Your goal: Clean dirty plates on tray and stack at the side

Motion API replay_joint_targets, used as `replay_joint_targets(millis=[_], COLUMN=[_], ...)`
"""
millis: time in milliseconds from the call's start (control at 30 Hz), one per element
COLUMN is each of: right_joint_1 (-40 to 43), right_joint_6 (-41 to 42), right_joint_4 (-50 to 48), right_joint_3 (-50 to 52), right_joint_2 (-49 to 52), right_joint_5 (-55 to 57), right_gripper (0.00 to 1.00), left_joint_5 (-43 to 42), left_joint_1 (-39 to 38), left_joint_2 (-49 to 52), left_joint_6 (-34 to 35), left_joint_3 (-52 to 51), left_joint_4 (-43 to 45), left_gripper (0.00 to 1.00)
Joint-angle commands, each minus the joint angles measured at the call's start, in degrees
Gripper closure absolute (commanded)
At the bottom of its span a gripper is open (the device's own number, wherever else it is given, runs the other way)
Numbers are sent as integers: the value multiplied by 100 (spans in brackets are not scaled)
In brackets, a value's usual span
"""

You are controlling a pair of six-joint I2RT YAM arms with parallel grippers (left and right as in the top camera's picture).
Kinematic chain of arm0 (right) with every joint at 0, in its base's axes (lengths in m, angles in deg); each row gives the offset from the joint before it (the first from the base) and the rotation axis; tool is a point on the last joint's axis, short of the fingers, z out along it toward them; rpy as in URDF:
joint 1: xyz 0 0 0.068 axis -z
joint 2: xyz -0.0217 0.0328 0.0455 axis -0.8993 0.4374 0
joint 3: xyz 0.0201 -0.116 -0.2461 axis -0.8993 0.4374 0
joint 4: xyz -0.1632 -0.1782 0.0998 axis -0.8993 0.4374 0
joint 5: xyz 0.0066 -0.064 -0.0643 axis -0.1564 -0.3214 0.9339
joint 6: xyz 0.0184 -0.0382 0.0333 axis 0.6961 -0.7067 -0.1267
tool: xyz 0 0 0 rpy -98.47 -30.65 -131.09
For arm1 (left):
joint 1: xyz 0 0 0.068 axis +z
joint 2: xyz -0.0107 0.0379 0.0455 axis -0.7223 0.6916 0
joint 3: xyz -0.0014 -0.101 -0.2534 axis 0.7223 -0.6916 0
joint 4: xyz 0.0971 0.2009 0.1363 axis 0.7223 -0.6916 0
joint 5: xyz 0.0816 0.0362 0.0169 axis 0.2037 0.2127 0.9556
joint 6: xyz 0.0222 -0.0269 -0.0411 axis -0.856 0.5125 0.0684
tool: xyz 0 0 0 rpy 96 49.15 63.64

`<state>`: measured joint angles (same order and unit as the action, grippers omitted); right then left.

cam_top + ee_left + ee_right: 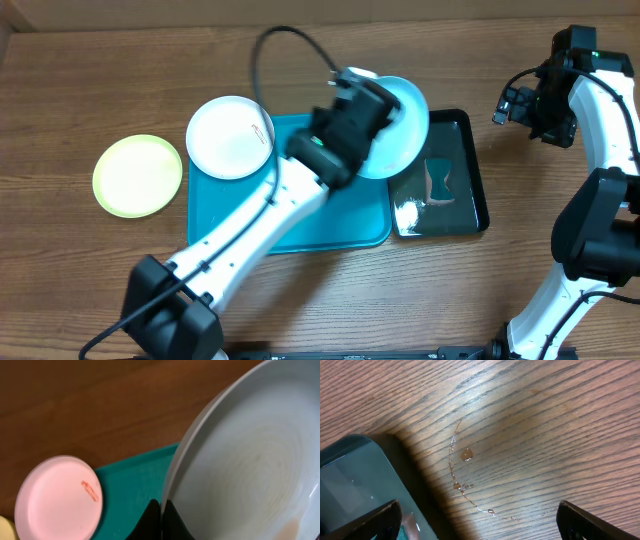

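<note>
Gripping the rim of the light blue plate (405,140), the left end effector (161,512) is seen clenched, its two dark fingers (150,522) pinched on either side of the plate's edge. In the left wrist view the plate fills the space ahead and to the right of this end effector, and a faint orange trace is seen near its lower edge. From above, the plate is seen over the far right corner of the teal tray (350,220) and overlapping the far left corner of the black tray (455,150) just beside it; whether it is lifted or resting cannot be told. To the left of the left end effector, the white plate (230,137) is laid across the tray's far left corner, slightly over the worktop (100,70), and a small reddish smear (90,491) is shown on its face. Further left, well apart from the end effector, the lime-green plate (138,176) is set on the bare wood, off the tray. The right end effector (477,522) is held released, jaws spread wide, with nothing between them. Below it an arc of droplets (466,454) is spread on the wood, and a corner of the black tray is seen to its left.
</note>
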<state>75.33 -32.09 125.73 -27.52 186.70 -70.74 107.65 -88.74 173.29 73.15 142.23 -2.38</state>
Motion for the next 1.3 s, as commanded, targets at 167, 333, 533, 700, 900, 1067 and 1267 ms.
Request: replay_joint_targets(millis=[167, 333, 533, 700, 900, 1067, 1267], right_joint_1=[37, 37, 37, 37, 37, 37, 37], right_joint_6=[24, 24, 24, 24, 24, 24, 24], right_joint_4=[-20, -17, -20, -20, -20, -20, -20], right_joint_3=[-120, -120, -120, -120, -120, -120, -120], right_joint_2=[-175, -175, -175, -175, -175, -175, -175], right_joint_5=[-24, -24, -24, -24, -24, -24, -24], right_gripper=[0, 0, 0, 0, 0, 0, 0], left_joint_5=[3694, 4293, 4310, 4304, 4286, 4277, 3891], left_joint_1=[-1401, -1886, -2177, -2236, -2229, -2229, -2190], left_joint_2=[11, 11, 11, 11, 11, 11, 11], left_joint_6=[-1353, -2649, -3810, -4022, -3840, -3567, -2697], left_joint_3=[166, 166, 166, 166, 166, 166, 164], left_joint_4=[754, 1665, 2682, 3167, 3163, 3156, 2455], left_gripper=[96, 96, 96, 96, 96, 96, 96])
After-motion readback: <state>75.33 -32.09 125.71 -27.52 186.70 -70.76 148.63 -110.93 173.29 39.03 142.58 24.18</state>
